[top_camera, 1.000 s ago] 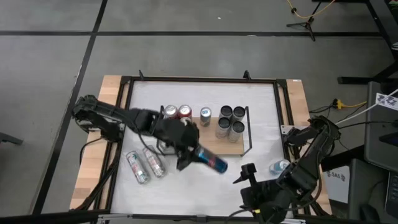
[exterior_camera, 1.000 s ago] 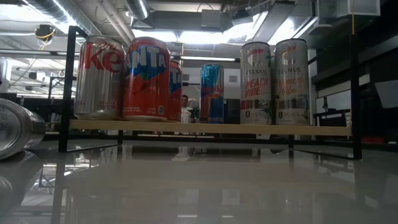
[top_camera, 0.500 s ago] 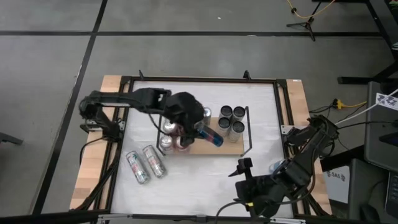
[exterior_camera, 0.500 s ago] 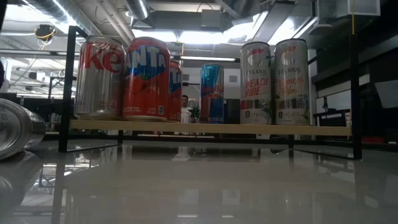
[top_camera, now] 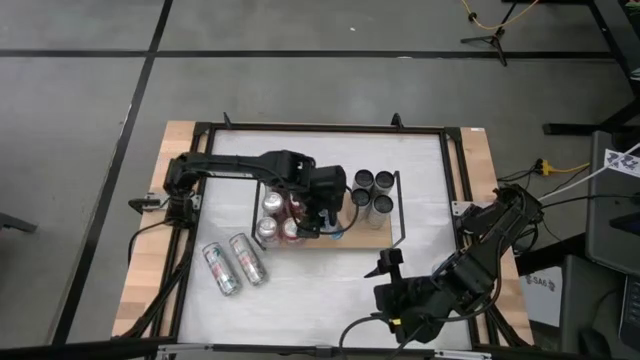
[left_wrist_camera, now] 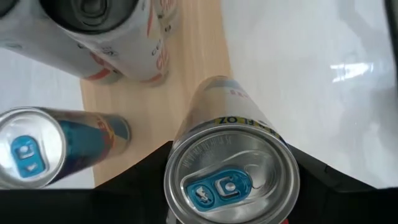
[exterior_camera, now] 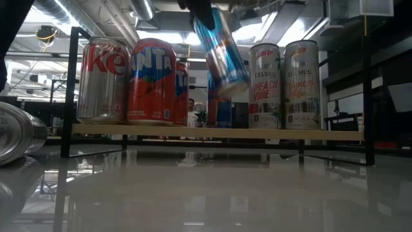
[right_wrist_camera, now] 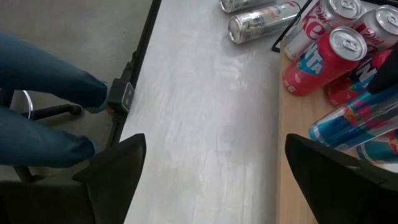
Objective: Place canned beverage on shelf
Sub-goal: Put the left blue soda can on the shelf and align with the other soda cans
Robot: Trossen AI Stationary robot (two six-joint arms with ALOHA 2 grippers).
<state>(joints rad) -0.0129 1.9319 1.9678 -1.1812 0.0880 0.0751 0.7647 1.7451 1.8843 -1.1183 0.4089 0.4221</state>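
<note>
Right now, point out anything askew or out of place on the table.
The blue can in the left gripper hangs tilted above the shelf, not yet set down. Two silver cans lie on their sides on the white tabletop, off the shelf.

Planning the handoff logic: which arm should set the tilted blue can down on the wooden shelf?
Left. The left pincer already grips the tilted blue aluminium can above the light-brown wooden shelf. The right pincer hangs open off the shelf, over the white tabletop.
</note>
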